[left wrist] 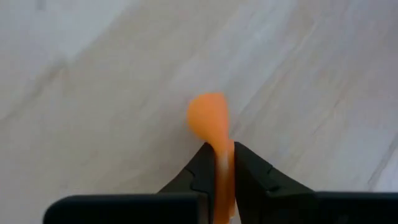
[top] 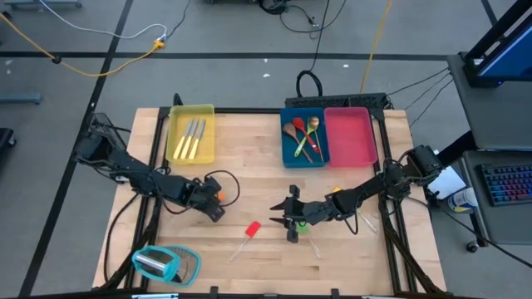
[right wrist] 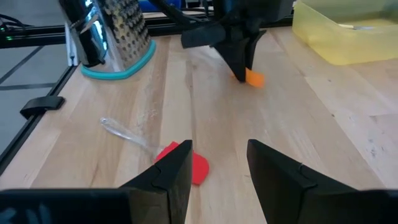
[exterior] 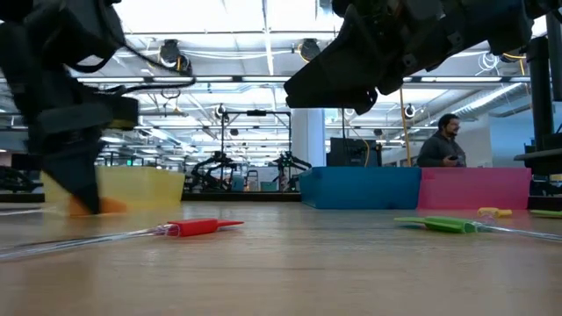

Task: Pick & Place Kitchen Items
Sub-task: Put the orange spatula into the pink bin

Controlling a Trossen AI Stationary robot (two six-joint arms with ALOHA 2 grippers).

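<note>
Wooden table (top: 249, 158) with a workshop hall behind it, where a person (exterior: 442, 140) stands. At the near left corner lies a metal grater with teal trim. The yellow tray (top: 176, 118) at the back holds silver cutlery (top: 193, 138). The left gripper (top: 218, 198), low over the table's left half, is clamped on an orange-headed spatula (left wrist: 210, 118). A red-headed spatula (top: 251, 229) lies on the wood near the centre. The right gripper (top: 291, 218), fingers spread and holding nothing, hovers beside a green-headed spatula (exterior: 443, 225). The blue tray (top: 288, 149) holds wooden, gold, green and red spoons (top: 303, 135); the pink tray (top: 349, 137) touches its right side.
</note>
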